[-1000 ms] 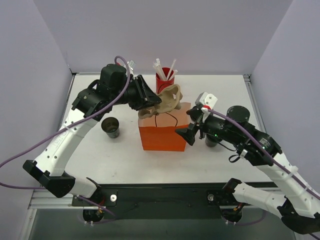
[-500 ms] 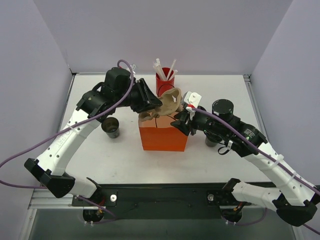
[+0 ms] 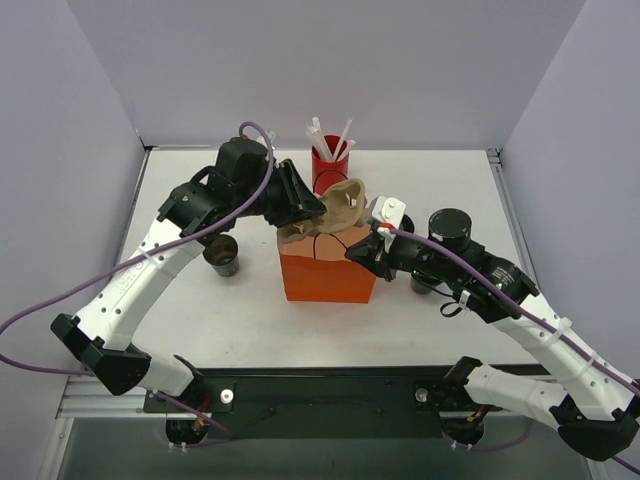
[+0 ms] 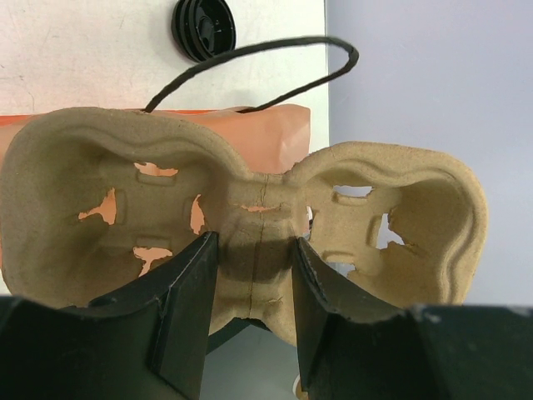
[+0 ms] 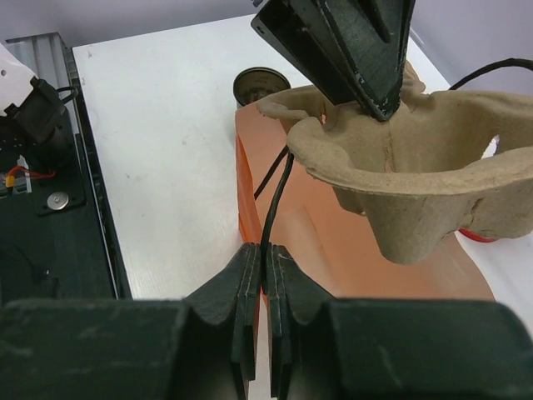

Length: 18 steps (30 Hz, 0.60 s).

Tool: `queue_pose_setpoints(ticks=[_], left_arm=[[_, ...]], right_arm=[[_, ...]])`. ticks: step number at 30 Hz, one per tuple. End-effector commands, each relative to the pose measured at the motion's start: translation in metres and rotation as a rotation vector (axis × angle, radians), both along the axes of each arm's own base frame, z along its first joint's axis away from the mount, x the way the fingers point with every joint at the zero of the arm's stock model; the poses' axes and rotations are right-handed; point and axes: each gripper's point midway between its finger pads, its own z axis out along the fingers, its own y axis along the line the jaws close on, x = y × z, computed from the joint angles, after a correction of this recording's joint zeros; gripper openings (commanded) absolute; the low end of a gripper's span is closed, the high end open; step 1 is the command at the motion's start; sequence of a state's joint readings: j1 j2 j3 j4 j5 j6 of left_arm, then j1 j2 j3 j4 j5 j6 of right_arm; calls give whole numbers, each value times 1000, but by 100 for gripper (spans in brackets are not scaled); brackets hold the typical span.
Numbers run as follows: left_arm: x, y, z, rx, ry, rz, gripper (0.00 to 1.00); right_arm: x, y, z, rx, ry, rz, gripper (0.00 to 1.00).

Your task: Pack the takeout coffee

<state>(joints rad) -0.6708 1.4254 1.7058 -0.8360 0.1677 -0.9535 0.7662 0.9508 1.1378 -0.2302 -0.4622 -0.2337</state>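
Note:
One dark cup of takeout coffee (image 3: pixel 222 255) stands left of the orange paper bag (image 3: pixel 325 270); the right wrist view shows it as well (image 5: pixel 261 83). The other cup (image 3: pixel 421 284) is mostly hidden behind my right arm. My left gripper (image 4: pixel 254 250) is shut on the middle bridge of the tan cup carrier (image 4: pixel 250 208), holding it tilted over the bag's top (image 3: pixel 338 208). My right gripper (image 5: pixel 266 254) is shut on the bag's thin black cord handle (image 5: pixel 275 204) at the bag's right top edge (image 3: pixel 356 252).
A red cup of white straws (image 3: pixel 328 165) stands just behind the bag. The left wrist view shows a dark round cup top (image 4: pixel 203 29) on the white table beyond the bag. Grey walls close in the table on three sides.
My right gripper has moved left to the bag and shut on its cord handle. The left gripper with the carrier has stayed over the bag.

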Motion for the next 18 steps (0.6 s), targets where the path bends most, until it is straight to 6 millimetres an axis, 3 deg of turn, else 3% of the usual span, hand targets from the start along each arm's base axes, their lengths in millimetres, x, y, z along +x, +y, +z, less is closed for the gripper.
queue_pose_setpoints(ticks=[1,18], left_arm=[[5,-2,3,13,-36,5,31],[6,-8,-12,75,-36,1,30]], right_arm=[[-9,5,12,43,-39,64,4],[-24,8,5,17,-41,162,0]])
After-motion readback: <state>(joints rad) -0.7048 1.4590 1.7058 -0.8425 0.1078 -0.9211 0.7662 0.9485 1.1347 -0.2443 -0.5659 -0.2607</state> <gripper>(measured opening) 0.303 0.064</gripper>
